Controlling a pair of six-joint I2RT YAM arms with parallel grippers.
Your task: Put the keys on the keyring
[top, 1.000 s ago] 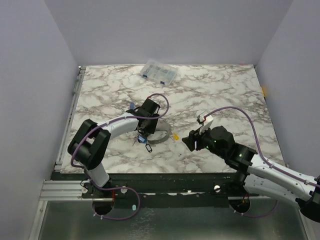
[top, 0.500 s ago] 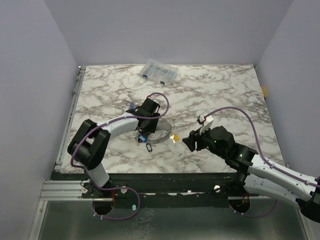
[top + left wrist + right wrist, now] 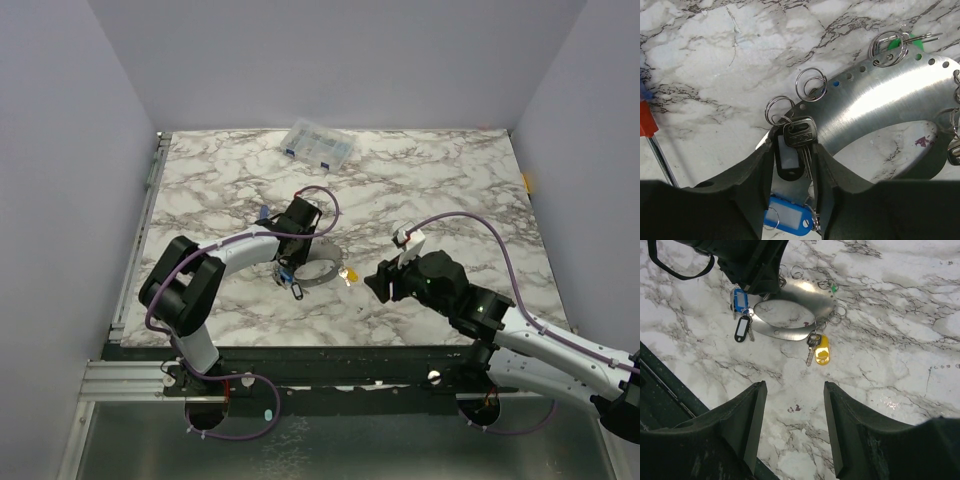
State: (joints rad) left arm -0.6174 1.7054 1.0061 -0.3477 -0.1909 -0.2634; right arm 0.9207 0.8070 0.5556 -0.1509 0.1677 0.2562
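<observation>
keyring [image 3: 322, 272] lies flat on the marble bench [image 3: 450, 180], left of centre and toward the near edge. in the left wrist view it is a broad brushed-metal band [image 3: 880, 100] with a row of small holes along its outer edge and several split rings at the rim.

the green-tagged key [image 3: 897, 42] sits at the far side of the band. the yellow-tagged key [image 3: 822, 352] lies on the bench at the rim nearest the right arm, its split ring touching the edge. the black-tagged key [image 3: 790, 160] and the blue-tagged key [image 3: 787, 220] lie side by side just off the rim under the left arm. whether their rings pass through the holes cannot be told.

the left gripper [image 3: 796, 142] points down over the black-tagged key, its fingers [image 3: 757, 170] flanking the key head and tag closely. from these views i cannot tell whether they pinch it or merely frame it from above.

the right gripper [image 3: 794, 390] hangs well apart from the keyring on the right side, fingers [image 3: 752, 410] spread and empty, bare marble showing between them.

a blue-handled screwdriver [image 3: 646, 117] lies just beside the left gripper, and a clear compartment box [image 3: 318, 145] rests near the far edge.
</observation>
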